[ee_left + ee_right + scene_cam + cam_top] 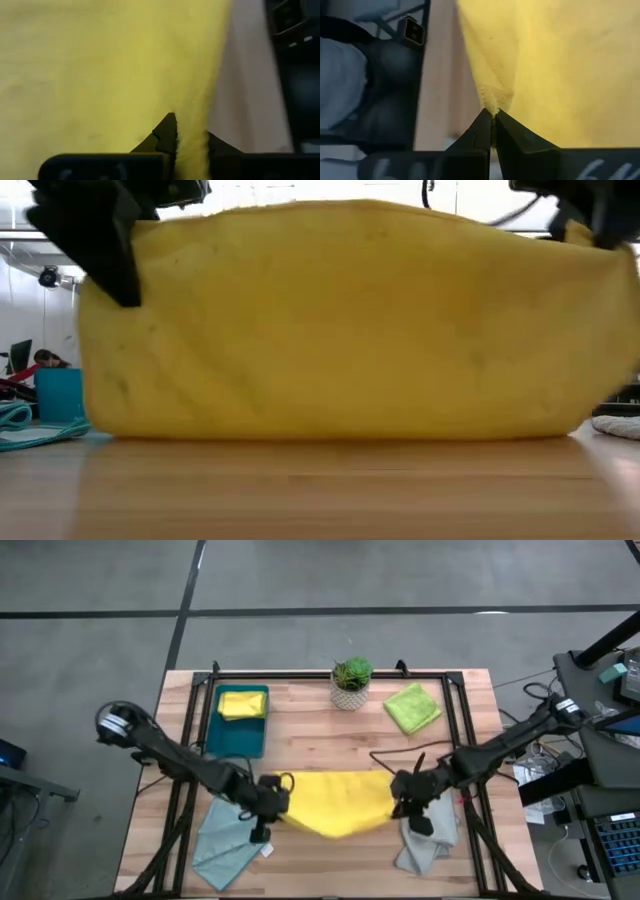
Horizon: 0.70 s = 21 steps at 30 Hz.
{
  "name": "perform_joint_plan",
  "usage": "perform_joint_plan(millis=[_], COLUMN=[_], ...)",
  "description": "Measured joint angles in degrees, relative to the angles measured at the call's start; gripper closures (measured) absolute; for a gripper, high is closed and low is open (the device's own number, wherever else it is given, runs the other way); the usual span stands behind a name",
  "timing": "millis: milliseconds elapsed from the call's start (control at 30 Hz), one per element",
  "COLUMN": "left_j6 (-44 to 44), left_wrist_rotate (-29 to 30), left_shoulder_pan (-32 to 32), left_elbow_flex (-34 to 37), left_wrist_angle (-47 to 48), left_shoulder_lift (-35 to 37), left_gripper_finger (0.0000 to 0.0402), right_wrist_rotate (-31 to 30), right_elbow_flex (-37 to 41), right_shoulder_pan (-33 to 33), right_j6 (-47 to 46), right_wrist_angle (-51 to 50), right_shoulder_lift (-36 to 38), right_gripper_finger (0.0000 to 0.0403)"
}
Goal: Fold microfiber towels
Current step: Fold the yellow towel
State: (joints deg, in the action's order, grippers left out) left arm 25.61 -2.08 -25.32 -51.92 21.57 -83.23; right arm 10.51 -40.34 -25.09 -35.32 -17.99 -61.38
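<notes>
No writing can be read anywhere, while the left gripper [268,802] and right gripper [400,802] each pinch, fingers closed, an end of the yellow towel [338,802] hanging over the counter [310,730].

Top-down shot: a big yellow towel [338,802] is stretched across the lower middle of the wooden table [310,730], left gripper [272,802] pinching its left end and right gripper [402,798] its right. A teal towel [225,845] sits lower left, grey towel [428,840] lower right. Up top: dark teal tray [238,730] holding a folded yellow towel [243,703], potted plant [351,682], lime green towel [412,706].
</notes>
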Motion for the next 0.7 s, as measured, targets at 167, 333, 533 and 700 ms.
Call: perform_joint_plan(millis=[167,333,533,700], left_j6=[2.99,3.70,3.65,3.97], left_wrist_rotate=[-8.36,-12.55,-11.84,-11.00], left_shoulder_pan=[-1.24,-0.07,2.15,5.06], left_elbow_flex=[0.00,0.67,2.41,2.80], left_wrist_angle=[-5.78,-5.49,-3.66,-0.31], left_shoulder_lift=[-6.21,-7.34,-5.98,-6.02], left_gripper_finger=[0.0401,0.0401,0.0401,0.0378], right_wrist_rotate=[0.52,0.40,-2.99,-3.23], right_elbow_flex=[2.56,2.61,1.13,0.96], right_shoulder_pan=[-2.09,-1.05,3.57,8.98], right_j6=[-5.59,-4.78,-2.03,1.37], right_wrist_angle=[5.09,4.22,-2.92,-5.99], right_shoulder_lift=[-4.68,-7.14,-6.61,-6.98], right_gripper_finger=[0.0394,0.0394,0.0394,0.0394])
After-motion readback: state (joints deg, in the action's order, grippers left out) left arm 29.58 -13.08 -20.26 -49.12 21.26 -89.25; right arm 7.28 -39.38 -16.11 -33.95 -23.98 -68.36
